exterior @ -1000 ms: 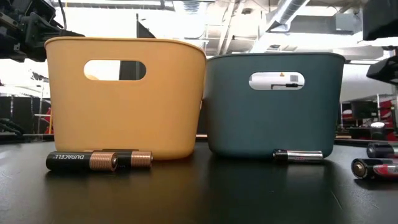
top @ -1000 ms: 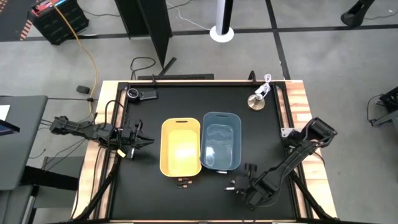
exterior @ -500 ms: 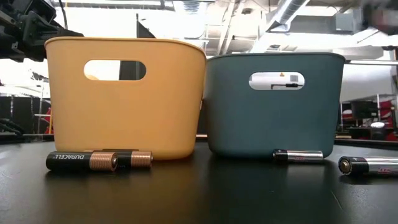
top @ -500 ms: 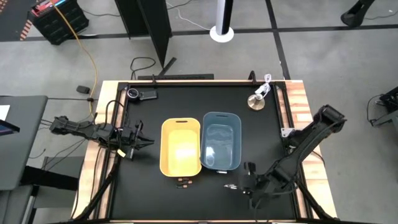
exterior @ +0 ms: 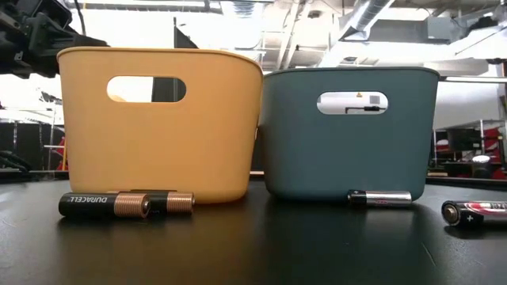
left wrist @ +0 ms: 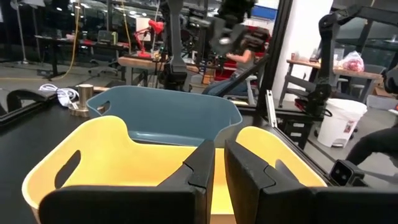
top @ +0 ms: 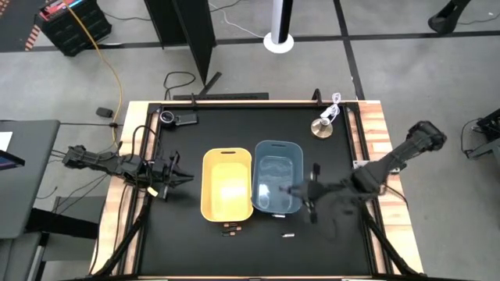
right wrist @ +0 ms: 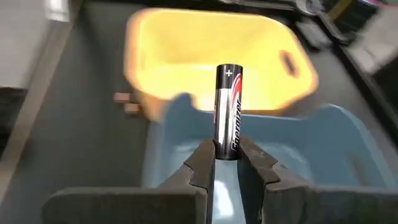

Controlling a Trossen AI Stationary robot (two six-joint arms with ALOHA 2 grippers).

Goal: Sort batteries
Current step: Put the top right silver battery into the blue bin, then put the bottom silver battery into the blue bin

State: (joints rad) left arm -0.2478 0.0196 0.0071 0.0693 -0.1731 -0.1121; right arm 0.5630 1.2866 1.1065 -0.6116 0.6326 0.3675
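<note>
My right gripper (right wrist: 227,150) is shut on a silver-and-black battery (right wrist: 228,106) and hovers at the blue bin's (top: 277,176) right rim (top: 301,193). The yellow bin (top: 226,183) stands to the blue bin's left. Three dark batteries (exterior: 103,205) lie on the table before the yellow bin, and a pale one (exterior: 380,198) lies against the blue bin's foot. Another pale battery (exterior: 475,212) lies farther right. My left gripper (left wrist: 219,168) waits shut beside the yellow bin's left end (top: 178,178). My right gripper pinches the battery between its two fingers (right wrist: 202,163) at the end (right wrist: 227,148) opposite the plus mark. The battery runs along the fingers, with its plus end (right wrist: 229,71) pointing away from the gripper. It is lifted clear, over the blue bin's rim, reached from the table's right.
A round metal disc with a white cord (top: 322,126) sits at the far right of the table. A black round-lensed gadget (top: 173,119) is at the far left. Wooden edges border the black mat (top: 336,156). Open mat lies right of the blue bin and along the near edge.
My right gripper has risen from the mat near the table's near right and swung toward the far edge, up to the blue bin's right rim. It carries one pale battery clear of the table. One battery stays on the mat there.
</note>
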